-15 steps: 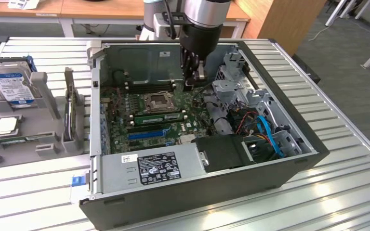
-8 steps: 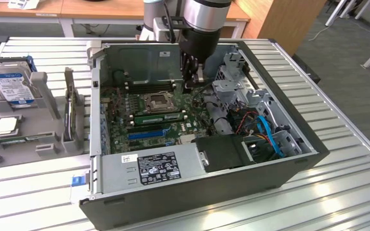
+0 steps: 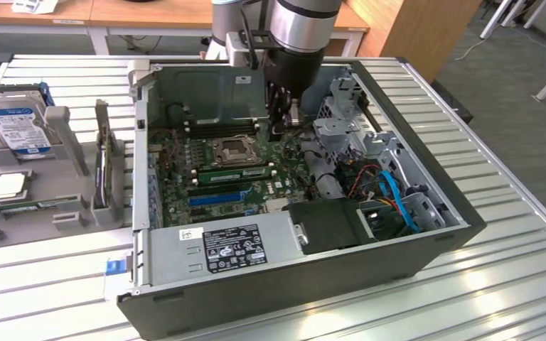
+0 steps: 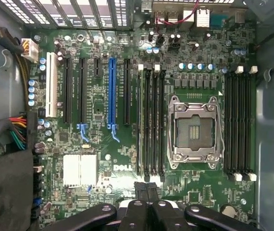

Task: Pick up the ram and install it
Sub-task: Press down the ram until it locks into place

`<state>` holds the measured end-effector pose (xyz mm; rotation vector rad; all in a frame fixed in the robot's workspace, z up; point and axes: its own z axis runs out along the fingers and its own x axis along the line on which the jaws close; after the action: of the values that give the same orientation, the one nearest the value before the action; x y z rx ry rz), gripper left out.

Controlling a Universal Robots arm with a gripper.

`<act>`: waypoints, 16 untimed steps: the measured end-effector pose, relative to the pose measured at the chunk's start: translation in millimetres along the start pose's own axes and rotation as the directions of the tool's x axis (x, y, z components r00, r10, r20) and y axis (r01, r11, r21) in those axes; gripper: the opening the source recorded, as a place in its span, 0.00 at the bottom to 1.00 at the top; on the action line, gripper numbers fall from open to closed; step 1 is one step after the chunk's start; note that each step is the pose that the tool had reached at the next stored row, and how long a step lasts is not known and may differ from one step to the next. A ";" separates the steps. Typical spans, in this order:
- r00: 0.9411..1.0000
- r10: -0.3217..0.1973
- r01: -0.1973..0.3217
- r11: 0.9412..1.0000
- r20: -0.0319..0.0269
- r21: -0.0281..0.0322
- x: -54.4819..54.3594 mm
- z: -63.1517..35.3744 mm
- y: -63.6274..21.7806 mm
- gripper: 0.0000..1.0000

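Black metal fingers (image 4: 142,191) sat closest to the wrist camera, pressed together with nothing between them. The gripper (image 4: 147,186) hung low inside the open grey metal computer case (image 3: 349,277), over the green motherboard (image 4: 199,192). Just beyond the fingertips began a bank of four long black memory slots (image 4: 155,120). The ram (image 4: 140,120), a long thin green circuit-board stick, stood on edge in the slot of that bank farthest from the square silver processor socket (image 4: 195,131). It was clear of the fingers and looked seated. Farther out on the ram's side ran a long blue plastic expansion slot (image 4: 111,91). Past the socket lay a second bank of black memory slots (image 4: 239,125). Well away from the fingers, outside the case, a blue-labelled hard drive (image 3: 17,124) stood in a grey holder (image 3: 65,128).
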<state>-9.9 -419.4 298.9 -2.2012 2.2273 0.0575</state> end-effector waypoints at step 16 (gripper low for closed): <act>1.000 0.000 0.000 1.000 0.000 0.000 0.6 17.9 -0.3 0.10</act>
<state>-9.9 -419.4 280.9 -2.2011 2.2273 0.0576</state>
